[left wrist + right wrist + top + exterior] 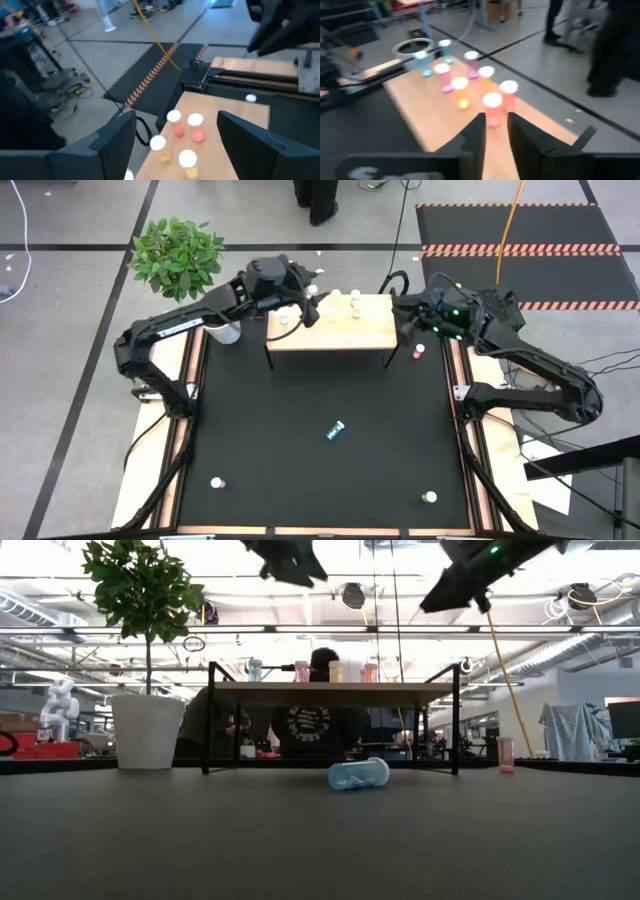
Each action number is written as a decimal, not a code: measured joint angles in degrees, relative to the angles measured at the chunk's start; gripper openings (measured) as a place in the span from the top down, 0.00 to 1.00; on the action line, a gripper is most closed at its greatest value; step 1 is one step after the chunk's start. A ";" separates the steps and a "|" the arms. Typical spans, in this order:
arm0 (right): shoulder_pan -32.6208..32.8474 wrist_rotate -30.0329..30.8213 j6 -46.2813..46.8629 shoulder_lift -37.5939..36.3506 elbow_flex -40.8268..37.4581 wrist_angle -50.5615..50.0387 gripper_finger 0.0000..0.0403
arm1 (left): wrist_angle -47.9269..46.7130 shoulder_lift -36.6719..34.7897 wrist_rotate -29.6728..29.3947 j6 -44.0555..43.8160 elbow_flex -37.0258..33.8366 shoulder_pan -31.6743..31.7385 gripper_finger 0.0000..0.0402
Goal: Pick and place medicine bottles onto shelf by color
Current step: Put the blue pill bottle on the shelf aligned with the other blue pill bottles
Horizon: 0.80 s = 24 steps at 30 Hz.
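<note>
Medicine bottles [492, 100] stand crowded near the shelf's [345, 335] back edge. Right gripper [495, 131], fingers nearly together and empty, hovers above and to the right, clear of them. Left gripper [175, 137], fingers apart, hangs over the same cluster.

High view: straight down over whole table [300, 470], both arms in frame. Low view: at table-top height, level across the mat toward the room; shelf [330, 692] seen edge-on, mid-distance. Left wrist view: close above shelf [240, 150], facing outward to floor. Right wrist view: close above shelf top [435, 120], facing along it. Shelf shared by all four.
</note>
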 joint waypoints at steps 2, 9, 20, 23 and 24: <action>0.00 -2.50 0.30 -2.55 0.00 -2.90 0.75 | -1.98 -2.15 -3.13 -3.67 0.05 -1.88 0.30; 0.07 -4.48 -0.50 -8.38 -0.02 -8.07 0.63 | -20.51 -7.15 -10.61 -23.72 -0.02 -10.46 0.30; 13.98 3.25 22.15 -6.49 -0.07 -11.96 0.65 | -33.72 -5.23 -11.11 -49.47 -0.65 -21.02 0.30; 22.67 10.01 32.26 -4.17 -0.07 -12.11 0.65 | -33.06 -3.70 -10.92 -51.86 -2.09 -24.27 0.30; 25.46 12.08 37.05 -3.36 -0.07 -12.21 0.65 | -33.14 -2.70 -10.63 -52.33 -2.74 -25.35 0.30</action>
